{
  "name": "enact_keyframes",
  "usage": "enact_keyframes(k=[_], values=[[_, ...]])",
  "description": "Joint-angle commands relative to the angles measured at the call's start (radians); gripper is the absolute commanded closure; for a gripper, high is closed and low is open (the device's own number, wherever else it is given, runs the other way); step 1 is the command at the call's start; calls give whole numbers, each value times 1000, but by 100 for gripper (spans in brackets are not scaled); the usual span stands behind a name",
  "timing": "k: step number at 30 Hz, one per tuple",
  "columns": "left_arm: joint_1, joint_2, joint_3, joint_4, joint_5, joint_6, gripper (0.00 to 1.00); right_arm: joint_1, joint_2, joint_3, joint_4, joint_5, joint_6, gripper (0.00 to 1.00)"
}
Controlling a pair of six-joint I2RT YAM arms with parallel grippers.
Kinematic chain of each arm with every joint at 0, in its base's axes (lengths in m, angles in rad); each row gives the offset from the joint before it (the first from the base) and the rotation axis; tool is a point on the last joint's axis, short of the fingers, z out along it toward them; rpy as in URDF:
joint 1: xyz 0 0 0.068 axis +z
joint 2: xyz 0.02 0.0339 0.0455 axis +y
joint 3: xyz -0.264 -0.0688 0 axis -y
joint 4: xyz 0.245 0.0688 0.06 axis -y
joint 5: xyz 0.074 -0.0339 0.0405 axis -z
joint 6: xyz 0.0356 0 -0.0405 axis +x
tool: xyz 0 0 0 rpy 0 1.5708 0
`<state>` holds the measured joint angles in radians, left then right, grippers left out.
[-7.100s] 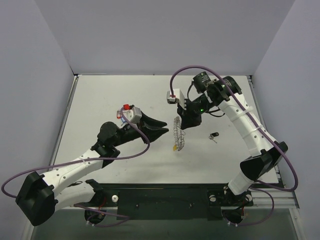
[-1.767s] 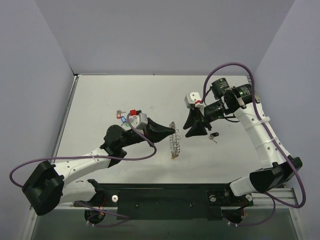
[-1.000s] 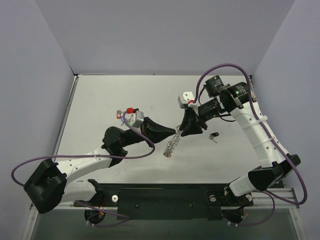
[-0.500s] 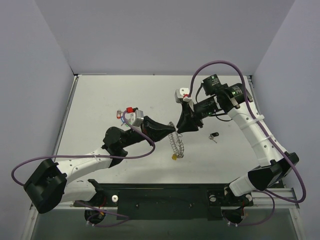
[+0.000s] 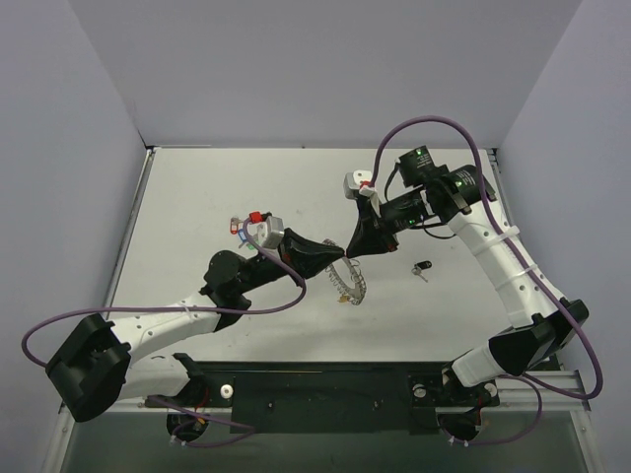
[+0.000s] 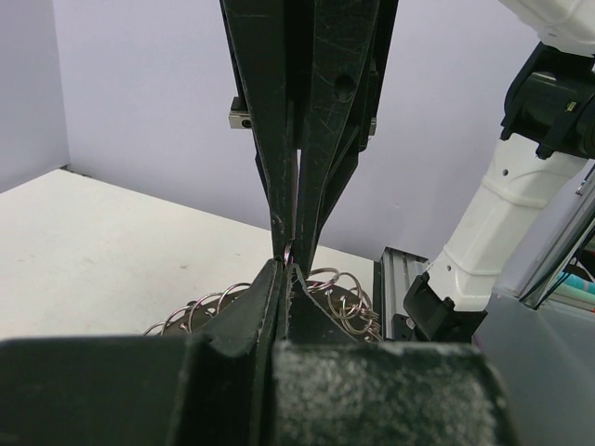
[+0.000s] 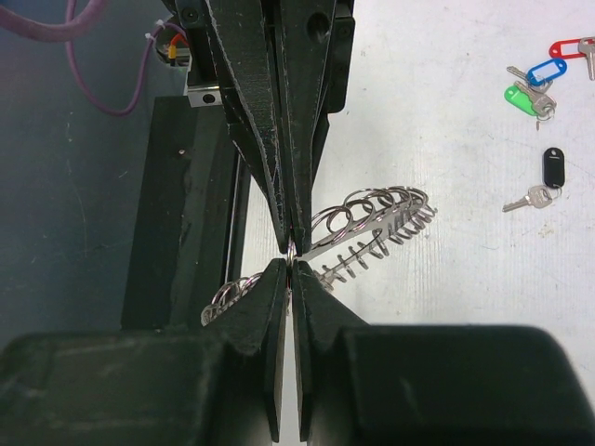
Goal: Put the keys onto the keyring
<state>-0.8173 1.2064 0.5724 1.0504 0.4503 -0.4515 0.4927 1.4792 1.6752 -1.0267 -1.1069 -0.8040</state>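
Observation:
The keyring (image 5: 349, 283), a silver loop fringed with small rings, hangs well above the table between both arms. My left gripper (image 5: 342, 259) is shut on one of its small rings. My right gripper (image 5: 352, 252) meets it tip to tip and is shut on the same ring. In the right wrist view my right gripper (image 7: 289, 271) pinches the ring against the left gripper (image 7: 290, 240), and the keyring (image 7: 372, 221) trails away to the right. In the left wrist view the keyring (image 6: 346, 293) shows behind my left gripper (image 6: 283, 269). One black-tagged key (image 5: 423, 267) lies right of the grippers.
Red-tagged (image 7: 563, 46), blue-tagged (image 7: 541, 72), green-tagged (image 7: 521, 95) and black-tagged (image 7: 552, 167) keys lie on the white table in the right wrist view. From above, the red and blue tags (image 5: 246, 219) show beside the left wrist. The black base rail (image 5: 315, 389) runs along the near edge.
My right gripper has closed onto the small ring that the left gripper holds. The keyring has swung a little and now hangs slightly higher and more to the right.

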Motion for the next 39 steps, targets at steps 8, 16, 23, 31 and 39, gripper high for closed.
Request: enact_keyframes(k=[8, 16, 23, 31, 39], values=[[-10, -36, 3, 23, -65, 16, 100, 37, -36, -20, 7, 62, 17, 100], [-14, -53, 7, -67, -75, 30, 92, 61, -43, 7, 40, 169, 146, 100], [-14, -114, 9, -191, -76, 86, 63, 95, -11, 64, -50, 283, 160, 100], [-14, -168, 50, -472, -36, 249, 51, 135, 97, 237, -309, 413, 40, 100], [-28, -128, 83, -400, -18, 339, 57, 182, 194, 363, -543, 542, -43, 100]])
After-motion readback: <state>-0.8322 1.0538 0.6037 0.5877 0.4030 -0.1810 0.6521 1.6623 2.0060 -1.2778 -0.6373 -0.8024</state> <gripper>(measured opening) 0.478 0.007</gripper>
